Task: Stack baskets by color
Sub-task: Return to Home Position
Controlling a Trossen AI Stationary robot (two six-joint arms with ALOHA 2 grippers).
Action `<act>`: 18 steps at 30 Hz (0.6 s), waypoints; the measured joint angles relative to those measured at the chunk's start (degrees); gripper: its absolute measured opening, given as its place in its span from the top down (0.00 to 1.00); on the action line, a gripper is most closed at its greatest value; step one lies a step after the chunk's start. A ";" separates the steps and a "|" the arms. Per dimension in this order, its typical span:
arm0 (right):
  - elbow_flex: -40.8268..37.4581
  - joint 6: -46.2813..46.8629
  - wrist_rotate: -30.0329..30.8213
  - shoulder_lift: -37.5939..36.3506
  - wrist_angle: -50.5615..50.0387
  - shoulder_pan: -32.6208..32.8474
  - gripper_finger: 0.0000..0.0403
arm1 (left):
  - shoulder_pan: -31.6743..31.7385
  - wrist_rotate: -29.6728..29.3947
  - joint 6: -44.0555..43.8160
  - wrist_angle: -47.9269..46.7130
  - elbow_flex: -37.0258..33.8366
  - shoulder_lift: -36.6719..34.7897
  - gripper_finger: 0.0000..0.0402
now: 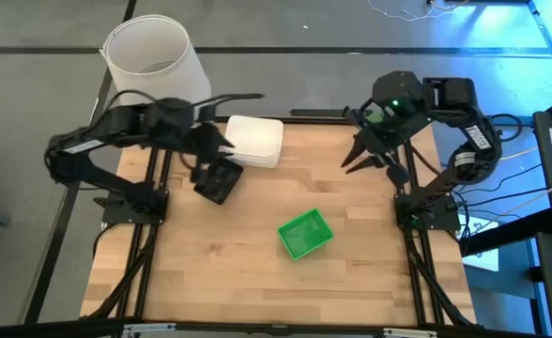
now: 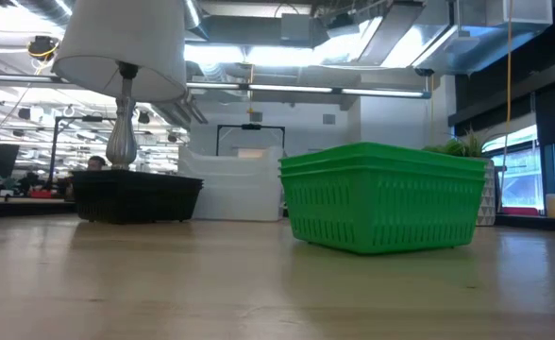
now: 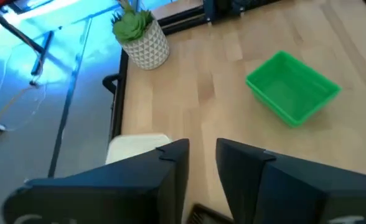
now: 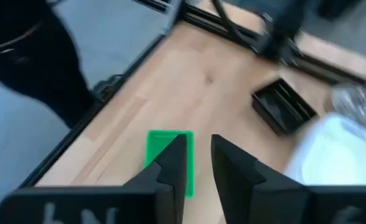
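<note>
A green basket rests on its base on the table's near middle; the low view shows two green rims, one nested in the other. A black mesh basket sits on the table at the far left, a white basket just behind it. My left gripper hovers above the black basket, nearly closed, with nothing between its fingers. My right gripper hangs nearly closed and high over the table's far right side, pointing toward the green basket.
A large white lampshade stands beyond the table's far left corner. A small potted plant sits by the far right edge. Bare wood lies between the green basket and the near edge.
</note>
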 joint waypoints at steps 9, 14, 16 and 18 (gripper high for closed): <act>-0.02 2.19 8.07 -1.88 0.00 0.47 0.98 | -7.60 -7.88 -12.81 -8.31 -0.04 -9.72 0.99; -2.83 1.92 7.79 -6.88 0.14 0.45 0.99 | -12.35 -10.46 -20.11 -13.76 -0.24 -14.14 1.00; -6.38 3.63 7.80 -10.05 0.06 0.45 1.00 | -14.60 -10.55 -22.82 -13.80 -1.38 -16.11 1.00; -11.37 5.67 7.77 -13.60 0.52 0.45 1.00 | -16.74 -10.74 -23.96 -13.04 -3.52 -18.81 1.00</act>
